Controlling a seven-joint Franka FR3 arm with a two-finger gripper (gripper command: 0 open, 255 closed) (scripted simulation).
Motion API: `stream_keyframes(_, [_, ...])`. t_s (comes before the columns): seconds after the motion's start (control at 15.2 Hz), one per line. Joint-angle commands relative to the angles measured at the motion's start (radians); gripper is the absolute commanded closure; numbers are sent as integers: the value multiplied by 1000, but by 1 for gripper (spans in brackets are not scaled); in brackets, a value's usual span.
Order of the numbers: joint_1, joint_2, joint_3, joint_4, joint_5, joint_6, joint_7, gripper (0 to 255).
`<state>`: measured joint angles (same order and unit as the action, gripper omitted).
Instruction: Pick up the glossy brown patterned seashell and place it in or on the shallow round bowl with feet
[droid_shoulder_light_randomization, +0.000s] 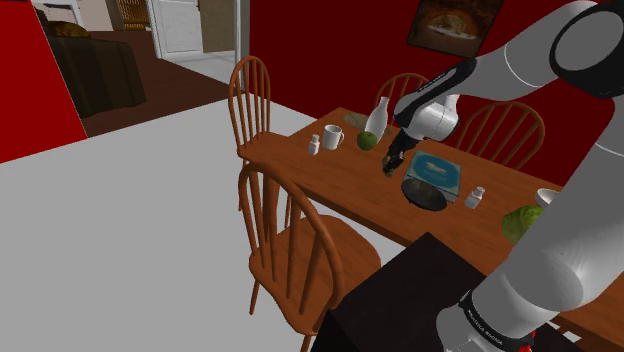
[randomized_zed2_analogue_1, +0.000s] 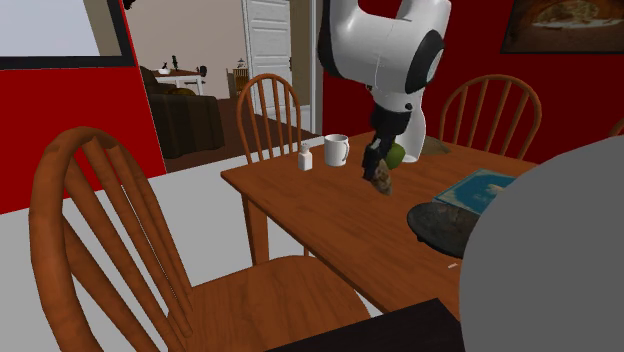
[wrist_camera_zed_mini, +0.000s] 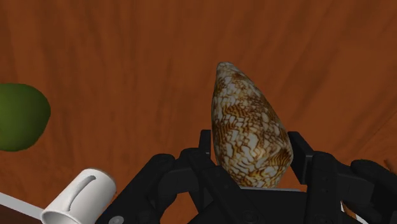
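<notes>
A glossy cone seashell (wrist_camera_zed_mini: 249, 133) with a brown and cream net pattern sits clasped between my black fingers, its pointed end away from the hand. My gripper (droid_shoulder_light_randomization: 392, 167) holds the seashell (randomized_zed2_analogue_1: 383, 179) a little above the wooden table (randomized_zed2_analogue_1: 330, 215). The shallow dark round bowl (droid_shoulder_light_randomization: 423, 194) rests on the table to the shoulder view's right of the gripper, close by. In the second exterior view the bowl (randomized_zed2_analogue_1: 443, 225) lies right of and nearer than the gripper (randomized_zed2_analogue_1: 380, 176).
A white mug (droid_shoulder_light_randomization: 331, 137), a small white shaker (droid_shoulder_light_randomization: 314, 145), a green round fruit (droid_shoulder_light_randomization: 369, 140) and a white bottle (droid_shoulder_light_randomization: 377, 116) stand behind the gripper. A blue book (droid_shoulder_light_randomization: 438, 172) lies beyond the bowl. Another shaker (droid_shoulder_light_randomization: 474, 197) and wooden chairs (droid_shoulder_light_randomization: 290, 240) ring the table.
</notes>
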<state>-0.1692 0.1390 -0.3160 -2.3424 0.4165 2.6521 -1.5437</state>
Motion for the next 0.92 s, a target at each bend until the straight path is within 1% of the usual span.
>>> stream_keyframes(0.0, [-31,-34,-21,-36,3,-6,-58,255])
stream_keyframes(0.4, [-117,-84,-87,-92,20,-30,-224,255])
stream_keyframes(0.73, [-188,-102,-149,-106,29,-64,-361,255])
stream_keyframes(0.86, [-188,-75,-144,-107,68,-45,-393,255])
